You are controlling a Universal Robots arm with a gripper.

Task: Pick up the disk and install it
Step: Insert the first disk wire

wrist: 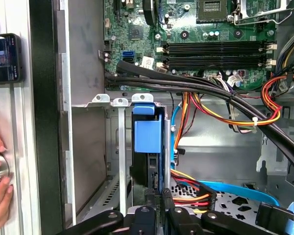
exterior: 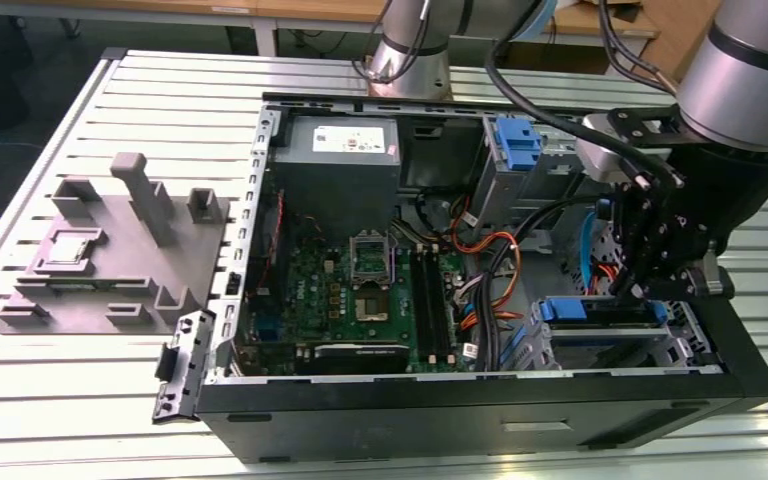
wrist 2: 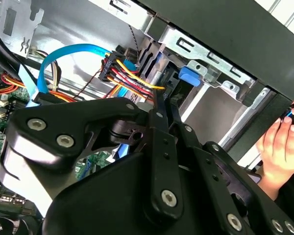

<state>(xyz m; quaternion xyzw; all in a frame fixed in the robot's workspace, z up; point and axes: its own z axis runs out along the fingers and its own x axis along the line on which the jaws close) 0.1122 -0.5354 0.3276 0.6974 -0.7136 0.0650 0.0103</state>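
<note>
One disk point(exterior: 600, 311), blue-framed, is seated edge-up in the drive bay point(exterior: 560, 345) at the computer case's point(exterior: 491, 420) front corner; closed fingers point(exterior: 644, 290) are pressed against its top edge.

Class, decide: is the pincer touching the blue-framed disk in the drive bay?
Cannot tell. In the first wrist view the pincer reaches the end of the disk, but where they meet is dark and hidden; the exterior view doesn't settle it.

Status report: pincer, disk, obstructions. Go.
Pincer down inside the case at the drive bay, closed on the disk. Disk standing in the bay, blue frame showing. Power cables bunched close beside it.
</note>
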